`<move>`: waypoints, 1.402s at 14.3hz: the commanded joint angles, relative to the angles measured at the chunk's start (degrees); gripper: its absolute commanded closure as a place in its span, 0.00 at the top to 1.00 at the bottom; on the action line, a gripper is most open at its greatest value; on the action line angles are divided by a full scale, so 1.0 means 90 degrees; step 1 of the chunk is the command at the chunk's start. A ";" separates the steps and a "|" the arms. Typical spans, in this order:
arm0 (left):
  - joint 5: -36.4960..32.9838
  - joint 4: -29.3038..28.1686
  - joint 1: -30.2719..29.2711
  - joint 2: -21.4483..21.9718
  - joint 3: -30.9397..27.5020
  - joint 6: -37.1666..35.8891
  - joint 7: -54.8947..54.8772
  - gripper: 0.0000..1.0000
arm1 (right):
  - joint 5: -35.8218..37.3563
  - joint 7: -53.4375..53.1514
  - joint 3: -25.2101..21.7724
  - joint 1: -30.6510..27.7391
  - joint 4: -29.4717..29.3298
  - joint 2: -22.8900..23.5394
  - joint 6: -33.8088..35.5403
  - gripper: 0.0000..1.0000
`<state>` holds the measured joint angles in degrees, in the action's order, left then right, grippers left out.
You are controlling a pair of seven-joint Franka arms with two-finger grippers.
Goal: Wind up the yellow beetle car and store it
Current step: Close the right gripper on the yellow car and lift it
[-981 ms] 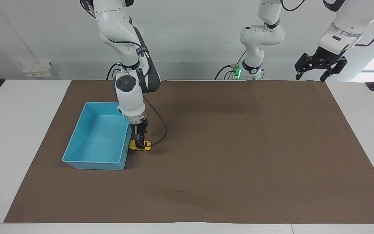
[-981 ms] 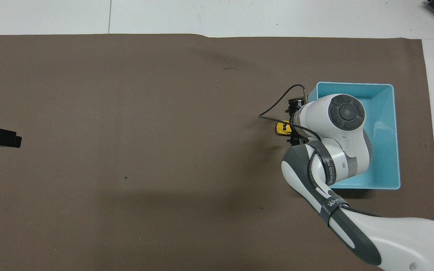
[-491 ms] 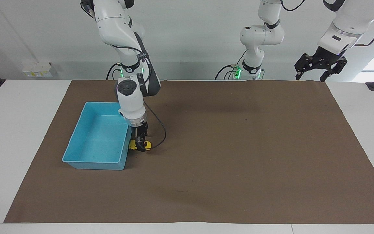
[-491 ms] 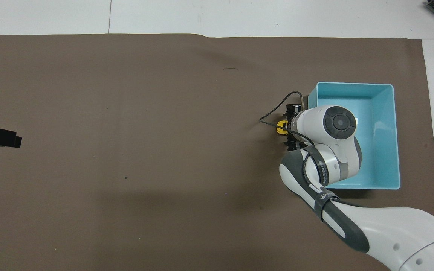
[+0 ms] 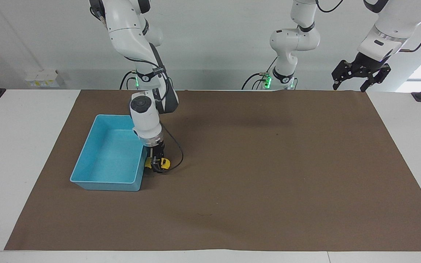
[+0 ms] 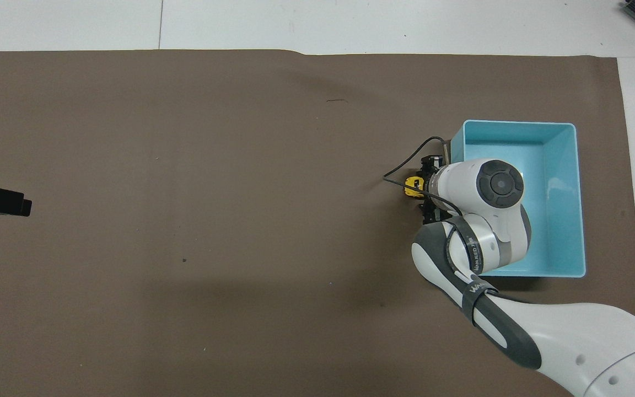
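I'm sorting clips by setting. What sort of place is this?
Probably a robotics lab: two white arms mounted at a white table, a brown mat as work surface, and only a blue bin and yellow beetle car.

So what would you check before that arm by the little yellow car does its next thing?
1. Car location: the yellow car sits on the brown mat, beside the blue bin, not in it: ok.
2. Right gripper is down at the car: ok.
3. Firm grip on the car: cannot tell.
4. Bin is free of other things, ready to take the car: ok.
5. Left gripper waits raised and open over the mat's edge at the left arm's end: ok.
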<state>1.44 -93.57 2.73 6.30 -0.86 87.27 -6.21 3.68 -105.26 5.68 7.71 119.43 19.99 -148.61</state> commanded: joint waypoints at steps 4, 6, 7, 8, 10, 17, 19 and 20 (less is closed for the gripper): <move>-0.0014 -0.0121 -0.0030 0.0150 0.0017 -0.0048 0.0055 1.00 | 0.0196 0.0026 0.0042 0.0022 -0.0222 -0.0014 0.0378 0.00; -0.0014 -0.0121 -0.0030 0.0150 0.0017 -0.0048 0.0055 1.00 | 0.0206 0.0046 0.0042 0.0012 -0.0379 -0.0053 0.0652 0.00; -0.0014 -0.0121 -0.0030 0.0150 0.0017 -0.0058 0.0055 1.00 | 0.0206 0.0046 0.0052 0.0012 -0.0486 -0.0073 0.0808 0.00; -0.0014 -0.0121 -0.0030 0.0150 0.0017 -0.0058 0.0055 1.00 | 0.0206 0.0055 0.0043 0.0012 -0.0632 -0.0083 0.1003 0.00; -0.0014 -0.0121 -0.0030 0.0150 0.0017 -0.0048 0.0055 1.00 | 0.0206 0.0085 0.0052 0.0012 -0.1003 -0.0131 0.1481 0.00; -0.0014 -0.0121 -0.0030 0.0150 0.0017 -0.0048 0.0055 1.00 | 0.0197 0.0182 0.0062 0.0012 -0.1414 -0.0473 0.2352 0.00; -0.0014 -0.0121 -0.0030 0.0150 0.0017 -0.0048 0.0055 1.00 | 0.0197 0.0202 0.0062 0.0012 -0.1424 -0.0590 0.2469 0.00; -0.0014 -0.0121 -0.0030 0.0150 0.0017 -0.0058 0.0055 1.00 | 0.0197 0.0260 0.0062 0.0022 -0.1453 -0.0639 0.2537 0.00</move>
<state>1.44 -93.57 2.73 6.30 -0.86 87.25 -6.20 4.40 -104.44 6.20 8.23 106.42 16.05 -127.78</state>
